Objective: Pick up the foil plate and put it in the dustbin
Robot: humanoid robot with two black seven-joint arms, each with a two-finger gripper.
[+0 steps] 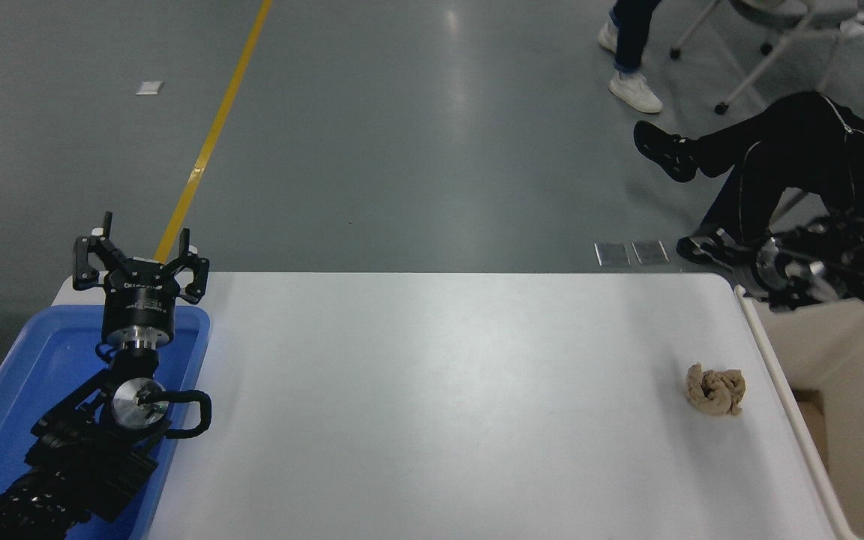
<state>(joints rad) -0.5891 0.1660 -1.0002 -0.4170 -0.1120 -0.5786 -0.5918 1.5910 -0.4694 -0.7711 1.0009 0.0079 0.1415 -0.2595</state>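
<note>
The foil plate is not in view anywhere. The beige dustbin (pixel 781 375) stands at the table's right end, cut off by the picture's edge; only part of its inner wall and floor shows. My right arm (pixel 829 270) comes in from the right edge above the bin's far rim. It is blurred, and its gripper end (pixel 756 274) merges with a person's dark shoe behind it. My left gripper (pixel 139 251) is open and empty, parked level, pointing away, over the far end of the blue tray.
A crumpled tan paper wad (pixel 715 390) lies on the white table (pixel 439 390) near the bin. The shallow blue tray (pixel 19 375) sits at the left edge. A seated person's legs (pixel 762 157) and a walking person's feet (pixel 634 86) are beyond the table's far right corner.
</note>
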